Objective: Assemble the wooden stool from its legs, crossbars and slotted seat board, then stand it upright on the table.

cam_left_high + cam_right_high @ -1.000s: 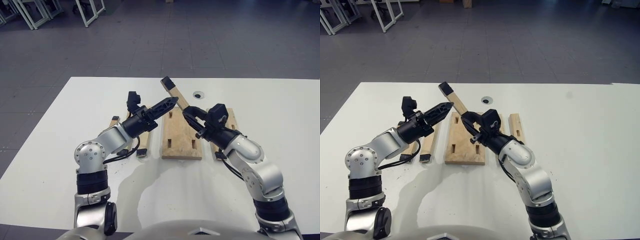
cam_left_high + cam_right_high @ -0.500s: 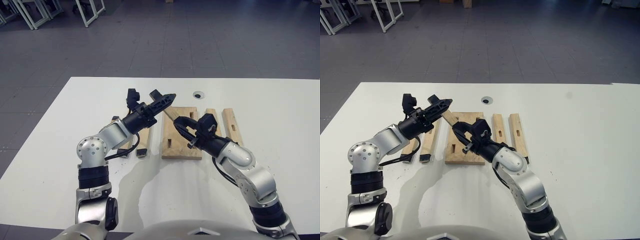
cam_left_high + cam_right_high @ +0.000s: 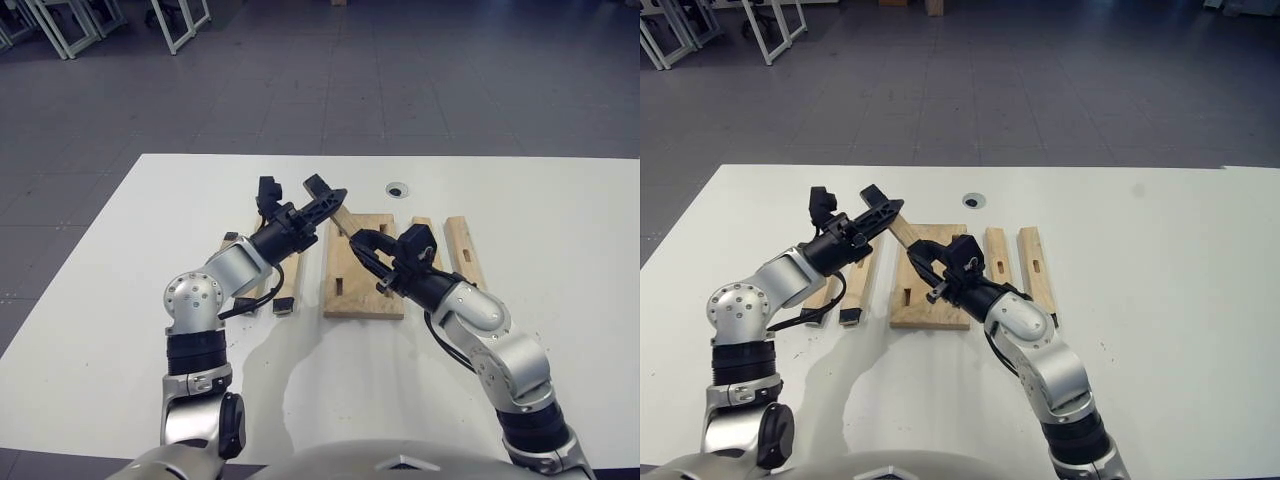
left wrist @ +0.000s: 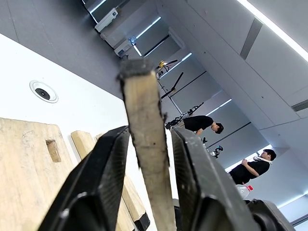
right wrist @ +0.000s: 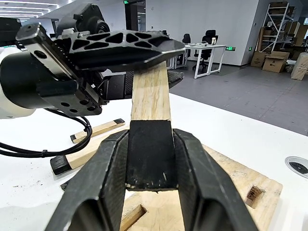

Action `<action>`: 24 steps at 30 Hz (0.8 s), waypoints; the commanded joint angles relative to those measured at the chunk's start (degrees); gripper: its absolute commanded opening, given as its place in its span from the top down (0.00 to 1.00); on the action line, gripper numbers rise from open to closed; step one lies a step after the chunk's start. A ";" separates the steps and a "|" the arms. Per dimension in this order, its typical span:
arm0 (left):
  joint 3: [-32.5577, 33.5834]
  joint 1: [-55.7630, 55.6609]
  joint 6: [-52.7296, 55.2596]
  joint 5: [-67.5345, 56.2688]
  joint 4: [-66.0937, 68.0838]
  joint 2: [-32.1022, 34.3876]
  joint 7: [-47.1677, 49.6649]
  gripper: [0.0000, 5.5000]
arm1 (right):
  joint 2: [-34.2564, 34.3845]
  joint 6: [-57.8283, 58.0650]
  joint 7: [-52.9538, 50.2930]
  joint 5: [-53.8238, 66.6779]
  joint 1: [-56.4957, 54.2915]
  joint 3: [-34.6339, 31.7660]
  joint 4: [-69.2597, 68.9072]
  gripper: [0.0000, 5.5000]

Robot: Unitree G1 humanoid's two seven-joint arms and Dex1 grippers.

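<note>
1. The left tool (image 3: 330,198) is clamped on the upper part of a leg (image 3: 343,221), just below its dark top end.
2. The right tool (image 3: 362,243) is clamped on the leg's black-capped lower end.
3. The leg hangs tilted in the air over the far left part of the seat board (image 3: 363,288).
4. The board lies flat on the bench (image 3: 560,220), slots up.
5. A bar (image 3: 424,232) and a second bar (image 3: 461,250) lie just right of the board.
6. Two more parts lie to its left.

Six in all
One seat board (image 3: 920,312); two bars (image 3: 859,285) left of it, two bars (image 3: 1037,262) right, one bar (image 4: 147,134) above.
</note>
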 commanded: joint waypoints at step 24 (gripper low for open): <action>3.63 -0.15 -9.44 18.08 -9.61 3.34 11.21 0.92 | -2.15 -1.62 -2.81 -6.92 -0.94 -3.47 3.28 0.29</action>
